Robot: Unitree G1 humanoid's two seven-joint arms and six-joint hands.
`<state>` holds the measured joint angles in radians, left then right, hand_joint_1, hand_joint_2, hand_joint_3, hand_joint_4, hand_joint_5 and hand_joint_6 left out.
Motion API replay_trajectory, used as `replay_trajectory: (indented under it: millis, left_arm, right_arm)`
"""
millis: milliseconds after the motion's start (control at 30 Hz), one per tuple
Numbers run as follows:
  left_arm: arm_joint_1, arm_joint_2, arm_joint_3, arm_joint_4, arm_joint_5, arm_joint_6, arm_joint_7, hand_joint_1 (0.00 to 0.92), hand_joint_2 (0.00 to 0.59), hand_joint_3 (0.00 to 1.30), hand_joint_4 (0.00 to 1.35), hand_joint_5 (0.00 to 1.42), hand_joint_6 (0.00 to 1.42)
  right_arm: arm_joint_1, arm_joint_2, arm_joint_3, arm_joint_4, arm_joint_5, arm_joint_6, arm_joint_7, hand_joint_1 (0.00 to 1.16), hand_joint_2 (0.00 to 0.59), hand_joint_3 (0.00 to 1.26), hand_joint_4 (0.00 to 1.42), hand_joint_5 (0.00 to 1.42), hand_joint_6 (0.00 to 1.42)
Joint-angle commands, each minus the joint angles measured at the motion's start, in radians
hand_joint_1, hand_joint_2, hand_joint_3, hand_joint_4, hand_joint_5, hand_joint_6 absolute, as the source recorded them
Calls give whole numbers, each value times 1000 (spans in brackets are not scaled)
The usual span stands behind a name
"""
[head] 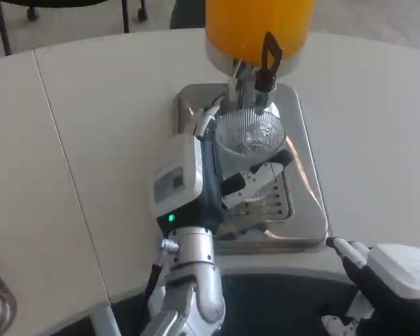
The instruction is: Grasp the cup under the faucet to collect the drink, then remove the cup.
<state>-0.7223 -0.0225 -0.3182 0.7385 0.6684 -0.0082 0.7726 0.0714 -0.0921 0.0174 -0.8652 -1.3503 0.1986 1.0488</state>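
Head view, cup at the faucet. My left hand (220, 164) is opening around the clear plastic cup (250, 140), fingers round its side wall, over the steel drip tray (308, 203) at the table's (91, 140) far middle, just below the black-handled faucet (266, 66) of the orange drink dispenser (259, 28). I cannot tell whether any drink is in the cup yet.

I judge the cup light, thin-walled and easily crushed, and slippery once wet; filled, it turns top-heavy and prone to spilling. I would hold it around mid-wall with moderate pressure and keep it upright.

My right hand (385, 280) hovers at the table's near right edge, holding nothing that I can see; whether its fingers are spread or curled I cannot tell.

Obstacles: the faucet handle sits close above the cup's rim, so I expect removal to call for lowering or drawing the cup toward me before lifting. The tray's raised lip and slotted grate (273, 203) lie beneath.
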Motion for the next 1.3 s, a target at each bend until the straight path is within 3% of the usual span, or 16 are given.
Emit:
replay_trajectory:
  millis: [33,267,767,1300]
  left_arm:
    - [-4,15,-3,-37,-17,-56,-19,188,53,278,87,391,610]
    - [22,46,1,-82,-42,-111,-55,161,43,254,15,293,455]
    - [103,89,20,-206,-63,-139,-132,166,52,237,5,286,443]
    - [199,183,120,-392,-117,-140,-220,130,57,149,54,296,441]
  right_arm:
    - [-10,-2,10,14,-13,5,-10,419,518,0,0,0,0]
    - [-25,4,26,34,-22,12,-18,419,518,0,0,0,0]
    - [-56,10,64,88,-46,38,-48,399,518,0,0,0,0]
    - [-100,46,115,87,-65,50,-104,394,515,0,0,0,0]
